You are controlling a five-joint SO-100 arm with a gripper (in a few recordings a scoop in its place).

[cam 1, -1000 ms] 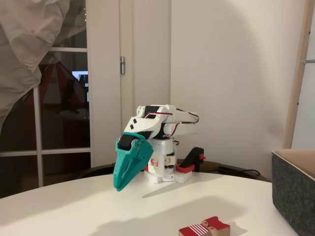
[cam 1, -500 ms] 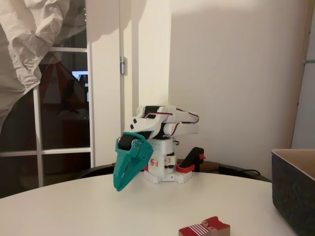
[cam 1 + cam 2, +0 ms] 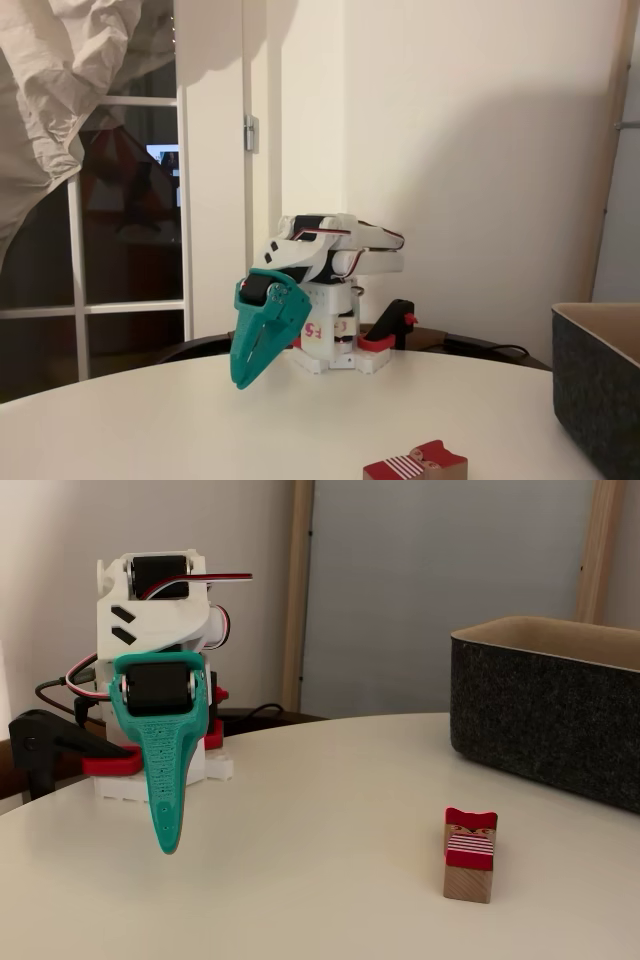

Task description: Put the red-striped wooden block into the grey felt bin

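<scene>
teal tapered gripper (image 3: 168, 840) pinched together, empty | striped wooden block (image 3: 470, 853) flat on table | felt bin (image 3: 550, 715) apart

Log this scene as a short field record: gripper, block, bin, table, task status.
gripper: teal gripper shut, holding nothing, tip pointing down above the table
block: red-striped wooden block lying on the table, apart from the gripper
bin: grey felt bin upright, open top, beside the block without touching it
table: white round table
task status: block not yet picked up
</scene>
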